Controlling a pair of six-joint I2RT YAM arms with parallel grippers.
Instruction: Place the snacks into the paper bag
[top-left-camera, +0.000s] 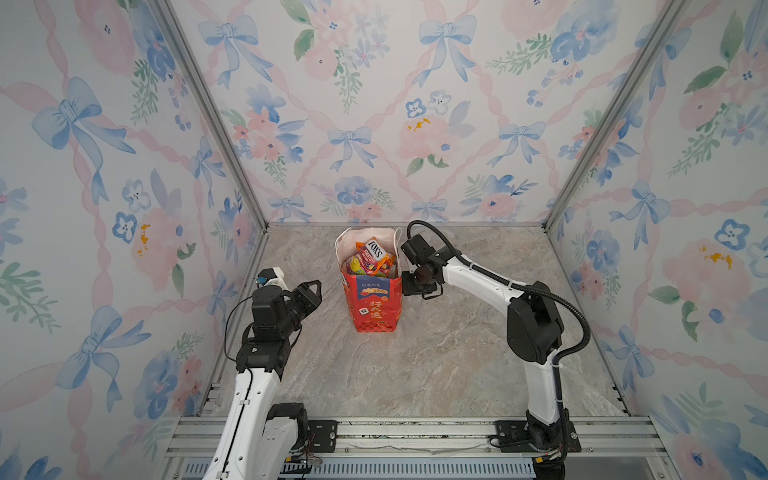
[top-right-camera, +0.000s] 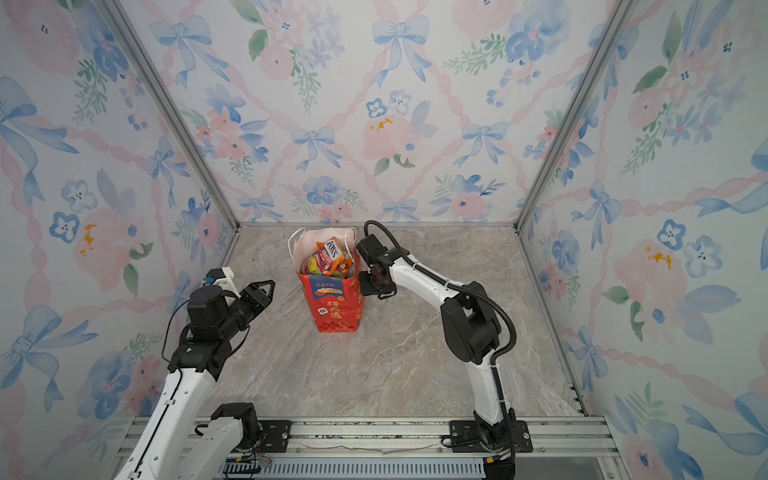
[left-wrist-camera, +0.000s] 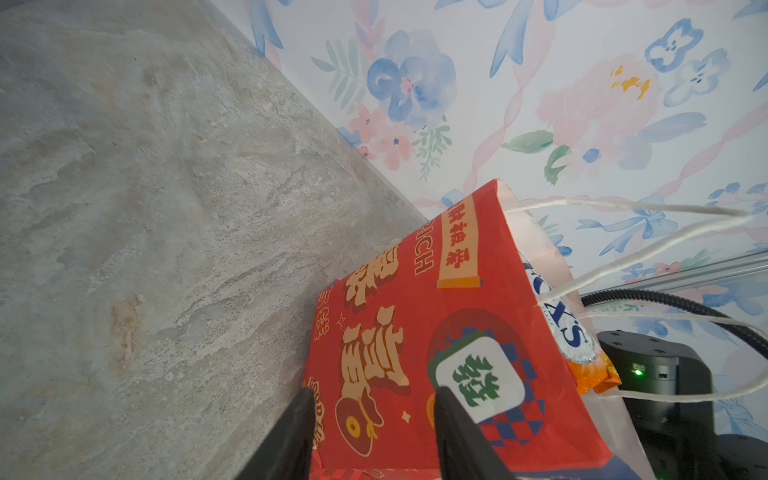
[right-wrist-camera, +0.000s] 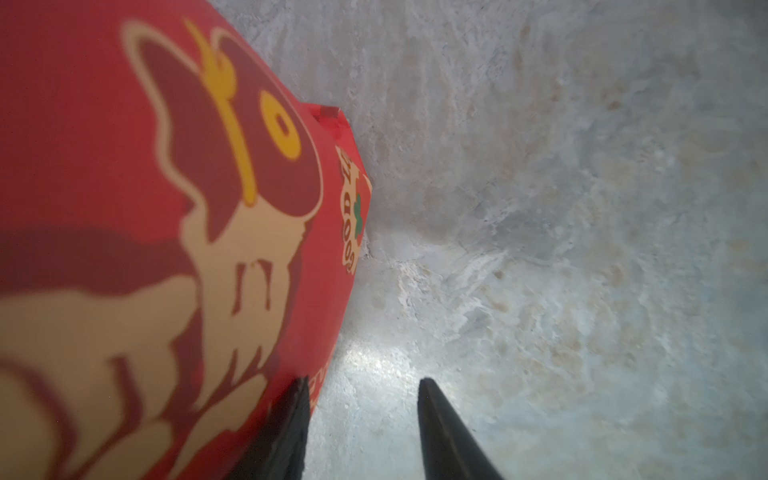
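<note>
The paper bag (top-left-camera: 376, 307) stands upright toward the back middle of the table (top-left-camera: 436, 374), mouth open. Both top views look down into it: the snacks (top-left-camera: 368, 264) are piled inside, with a FOX'S packet (top-left-camera: 375, 248) uppermost and leaning against the far wall. The wrist views miss most of that pile. The left wrist view gives the bag's red printed side, the white cord handles (left-wrist-camera: 623, 206) and just the FOX'S packet's edge past the rim. The right wrist view gives the bag's other side, close and blurred, plus bare table. My left gripper (left-wrist-camera: 374, 399) hangs near the bag's left side, apart from it, jaws partway apart, nothing between them. My right gripper (right-wrist-camera: 365, 382) sits just beside the bag's right side, jaws likewise partway apart, only table in the gap. One finger (right-wrist-camera: 291, 424) overlaps the bag's edge, and I cannot tell whether it touches
</note>
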